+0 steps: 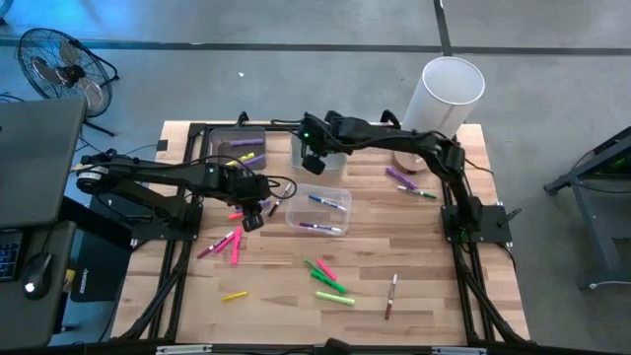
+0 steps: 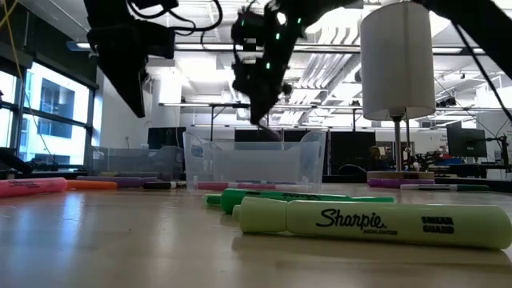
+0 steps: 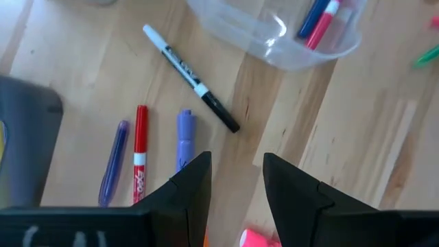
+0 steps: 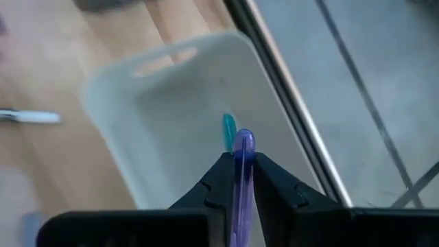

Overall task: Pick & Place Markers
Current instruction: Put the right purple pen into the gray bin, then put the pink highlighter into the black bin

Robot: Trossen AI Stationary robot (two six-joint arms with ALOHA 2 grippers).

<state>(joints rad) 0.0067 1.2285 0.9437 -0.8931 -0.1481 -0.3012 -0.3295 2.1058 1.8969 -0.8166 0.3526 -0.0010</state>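
Markers: we count them scattered over the wooden table (image 1: 424,296) — a pink cluster (image 1: 225,244) at about 8 o'clock from the middle, green ones (image 1: 329,280) toward 6 o'clock, a few purple and green (image 1: 407,183) at 2 o'clock, and some already lying in the clear bin (image 1: 317,210) at the centre.
Step in hand: we judge this as the drop-off stage; the right gripper (image 4: 239,180) hangs over a pale bin (image 4: 199,116) at the table's 12 o'clock edge, carrying a purple marker (image 4: 241,175).
Right claw: its fingers press against the purple marker on both sides, tip pointing down into the bin, where a teal marker (image 4: 228,130) already lies.
Left claw: the left gripper (image 3: 236,182) hovers at about 9 o'clock from the clear bin with a clear gap between its fingers and nothing in them; a red pen (image 3: 140,154), two purple ones and a white-barrelled black-capped pen (image 3: 191,77) lie on the wood below.
Next move: we think the right fingers must part enough to let the marker fall inside the bin walls, then lift clear.
Writing, green highlighter (image 2: 372,224): "Sharpie" and "SMEAR GUARD", plain in the low view.
Writing, red pen: looks like "EXPO", though we cannot be sure.
Other lettering: too small for us to read.
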